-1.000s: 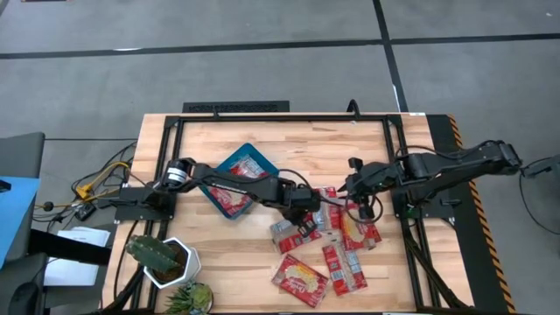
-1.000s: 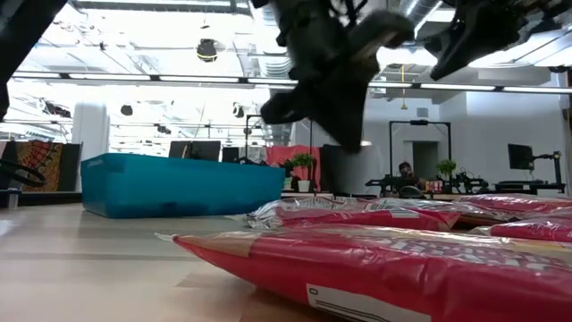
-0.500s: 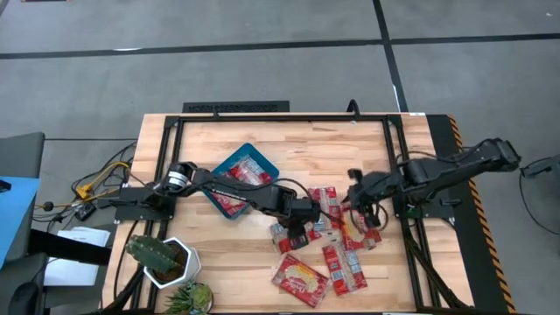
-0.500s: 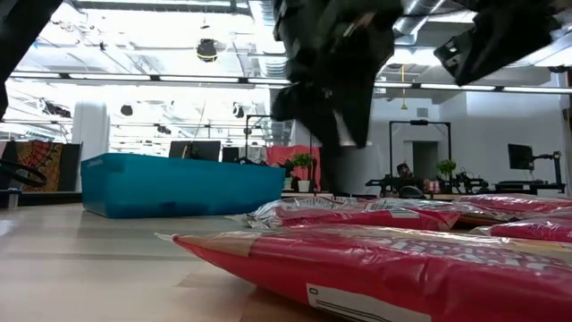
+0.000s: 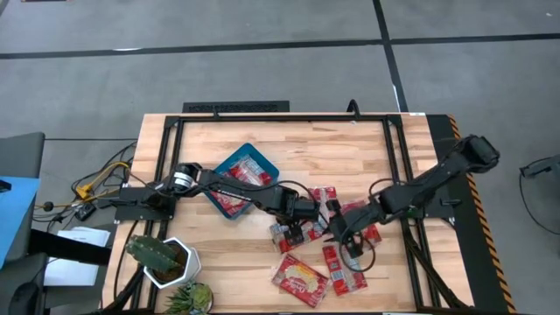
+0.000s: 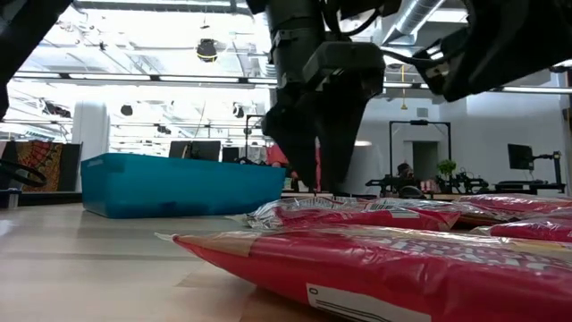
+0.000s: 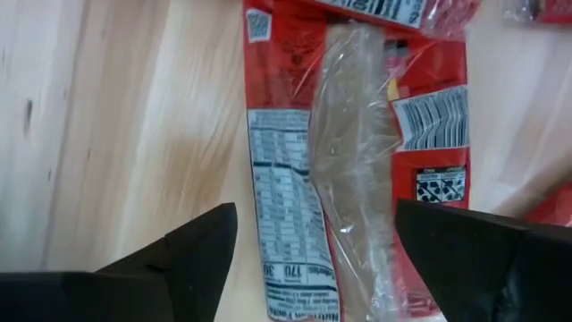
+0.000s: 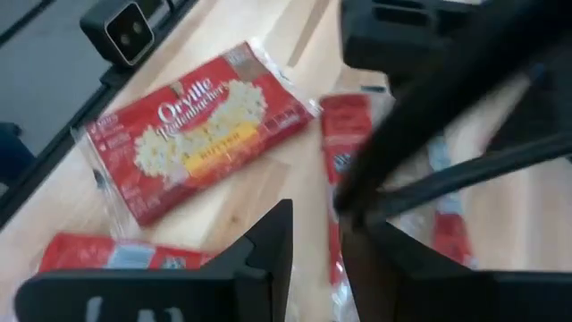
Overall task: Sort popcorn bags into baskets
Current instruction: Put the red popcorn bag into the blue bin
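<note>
Several red popcorn bags lie flat on the wooden table right of centre. One bag (image 7: 357, 152) (image 5: 284, 236) lies label side up under my left gripper (image 7: 313, 259) (image 5: 297, 226), which points down, open, a finger on either side of it. My right gripper (image 8: 315, 250) (image 5: 339, 236) hovers just to the right over other bags (image 5: 343, 267), its fingers a narrow gap apart with nothing between them. The teal basket (image 5: 262, 159) (image 6: 179, 183) at centre left has bags lying in it.
A bag with popcorn print (image 8: 197, 134) (image 5: 299, 280) lies near the front edge. A white cactus pot (image 5: 162, 258) and a small plant (image 5: 188, 297) stand at the front left corner. A black frame (image 5: 280, 118) runs around the table. The two grippers are close together.
My left gripper has opened from shut and come down over the bag. My right gripper has swung from the right side toward the table's near edge and left, ending close beside the left gripper. The bags have stayed where they were.
</note>
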`<action>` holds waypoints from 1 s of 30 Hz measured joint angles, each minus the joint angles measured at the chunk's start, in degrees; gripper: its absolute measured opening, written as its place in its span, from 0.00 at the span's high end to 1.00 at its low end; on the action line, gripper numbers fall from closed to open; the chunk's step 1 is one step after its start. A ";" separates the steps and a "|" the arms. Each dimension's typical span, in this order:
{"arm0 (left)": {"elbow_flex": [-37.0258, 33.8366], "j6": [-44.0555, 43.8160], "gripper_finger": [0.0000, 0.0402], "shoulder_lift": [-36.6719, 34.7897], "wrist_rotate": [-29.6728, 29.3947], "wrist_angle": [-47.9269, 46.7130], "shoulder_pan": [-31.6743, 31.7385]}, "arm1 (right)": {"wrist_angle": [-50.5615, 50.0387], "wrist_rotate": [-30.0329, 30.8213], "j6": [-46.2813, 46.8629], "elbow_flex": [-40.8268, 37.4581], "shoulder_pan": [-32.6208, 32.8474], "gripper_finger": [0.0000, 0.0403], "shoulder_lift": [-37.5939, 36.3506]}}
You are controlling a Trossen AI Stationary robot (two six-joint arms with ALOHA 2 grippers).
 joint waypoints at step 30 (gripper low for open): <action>-14.09 3.03 0.36 -0.39 7.78 16.53 0.28 | 18.83 4.09 1.01 0.17 -1.58 0.81 29.04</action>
